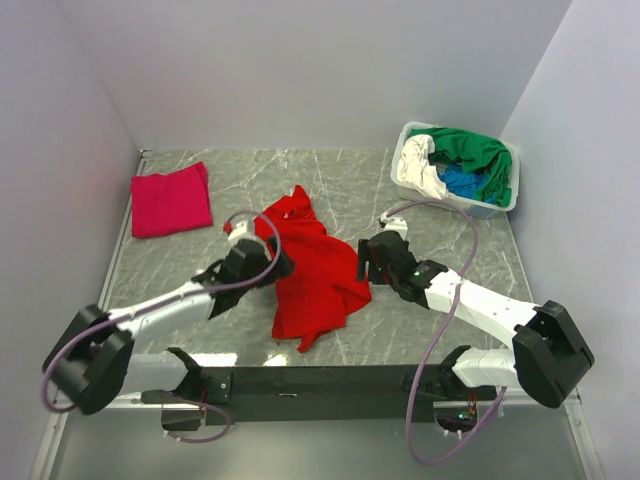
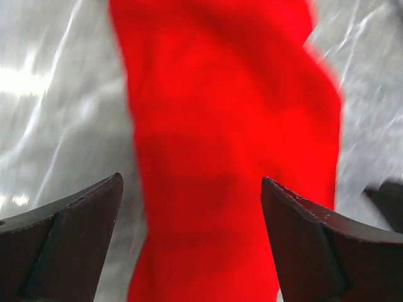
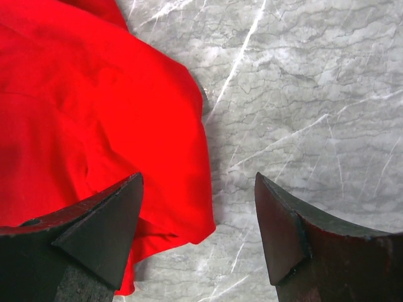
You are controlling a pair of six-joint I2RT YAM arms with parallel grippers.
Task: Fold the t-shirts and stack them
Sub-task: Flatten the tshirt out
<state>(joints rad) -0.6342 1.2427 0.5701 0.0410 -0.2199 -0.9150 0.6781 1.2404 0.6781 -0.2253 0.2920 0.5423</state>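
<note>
Looking down from overhead, I see the crumpled bright red cloth t-shirt [image 1: 318,275] mid-table on the grey marble tabletop [image 1: 330,170]. A folded magenta-pink t-shirt [image 1: 170,200] lies at ten o'clock. At two o'clock a white plastic basket [image 1: 512,192] holds a green t-shirt [image 1: 475,150], a white t-shirt [image 1: 415,172] and a blue t-shirt [image 1: 462,182]. My wrist cameras show only red cloth and marble. My left gripper [image 2: 192,182] gapes wide over the red cloth, gripping nothing. My right gripper [image 3: 198,179], equally wide and empty, straddles its three o'clock edge.

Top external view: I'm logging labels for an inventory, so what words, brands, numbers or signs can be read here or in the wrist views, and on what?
None can be read.
The red shirt, pink shirt, basket and the clothes in it show no print, tag or logo.
The arms bear no legible marking; any there is too small to tell.
</note>
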